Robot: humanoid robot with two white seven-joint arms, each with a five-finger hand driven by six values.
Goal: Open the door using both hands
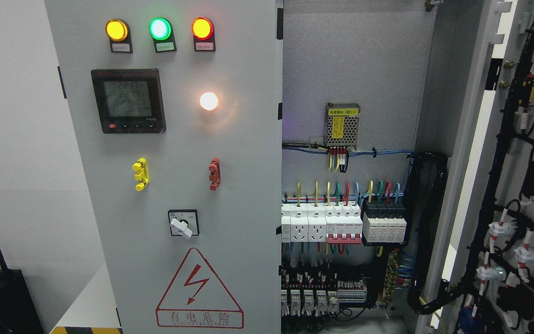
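Hands: none in the head view – neither left nor right arm visible, so finger state can't be told, nor any relation of door to hand.
Left door point(174, 185): grey panel, shut, fills centre-left of frame; right edge runs top to bottom beside the opened bay.
Right door point(522, 185): swung wide open at far right, inner face toward camera, w/ black cable looms and backs of lamp fittings on it.
Indicator lamps: yellow lamp point(117, 29), green lamp point(160, 28), red lamp point(202, 28) in a row along top of left door, all lit, small label plate under each.
Meter point(128, 100): black-framed digital display below yellow and green lamps; digits too blurred to read.
White lamp point(208, 101): lit, glowing, right of meter.
Yellow handle point(140, 174): mid left door, upright.
Red handle point(214, 174): same height, to the right, well apart from yellow one.
Rotary switch point(183, 223): white knob on square black plate, below and between the two handles, knob tilted.
Warning sign point(199, 290): red triangle w/ lightning bolt, bottom of left door, Chinese text strip under it.
Cabinet interior point(355, 69): exposed between the two doors – grey back plate.
Power supply point(342, 125): perforated metal box w/ yellow label, upper part of back plate, wires leaving its underside.
Breaker row point(341, 225): white modules w/ red levers, black-topped block at right end, coloured wires entering from above.
Terminal blocks point(322, 292): lower rows, partly in shadow.
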